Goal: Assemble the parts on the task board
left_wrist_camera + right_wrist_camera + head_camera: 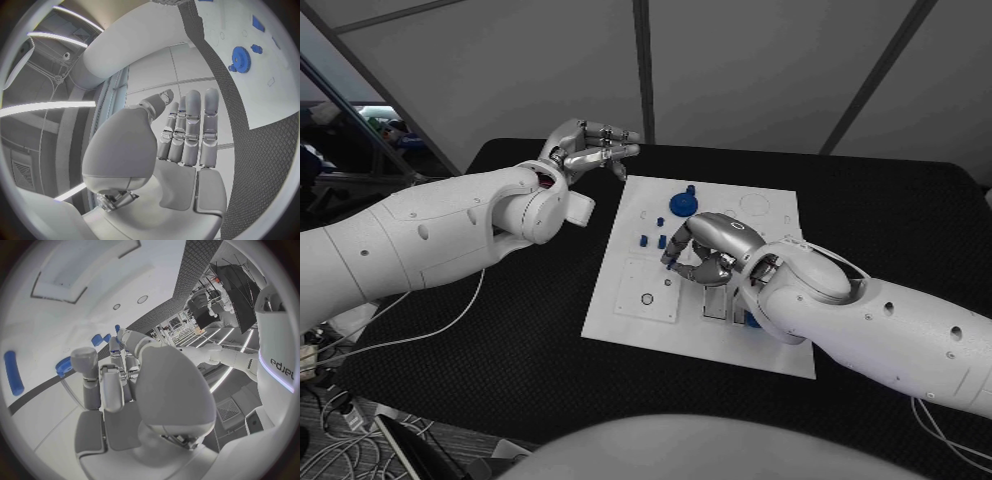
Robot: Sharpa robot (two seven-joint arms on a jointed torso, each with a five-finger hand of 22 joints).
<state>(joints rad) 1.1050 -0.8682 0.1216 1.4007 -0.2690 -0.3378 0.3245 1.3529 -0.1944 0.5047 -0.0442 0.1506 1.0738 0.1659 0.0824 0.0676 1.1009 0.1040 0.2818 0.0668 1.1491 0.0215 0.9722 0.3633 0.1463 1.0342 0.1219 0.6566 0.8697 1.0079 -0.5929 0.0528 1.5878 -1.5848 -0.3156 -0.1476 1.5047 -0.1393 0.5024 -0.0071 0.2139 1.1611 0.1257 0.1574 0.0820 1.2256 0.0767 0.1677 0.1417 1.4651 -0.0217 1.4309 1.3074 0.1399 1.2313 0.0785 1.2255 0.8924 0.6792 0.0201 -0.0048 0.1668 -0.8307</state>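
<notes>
A: Where is the left hand (593, 146)?
B: Raised past the task board's (629, 318) far left corner, fingers loosely apart, holding nothing.
A: And the right hand (708, 250)?
B: Well above the board's middle, fingers curled down near small blue parts (651, 241); I cannot tell if it grips anything. A blue gear (684, 203) sits farther back.

Black table (516, 350), white cables (401, 335) trailing off its left edge, grey wall panels (733, 70) behind
</notes>
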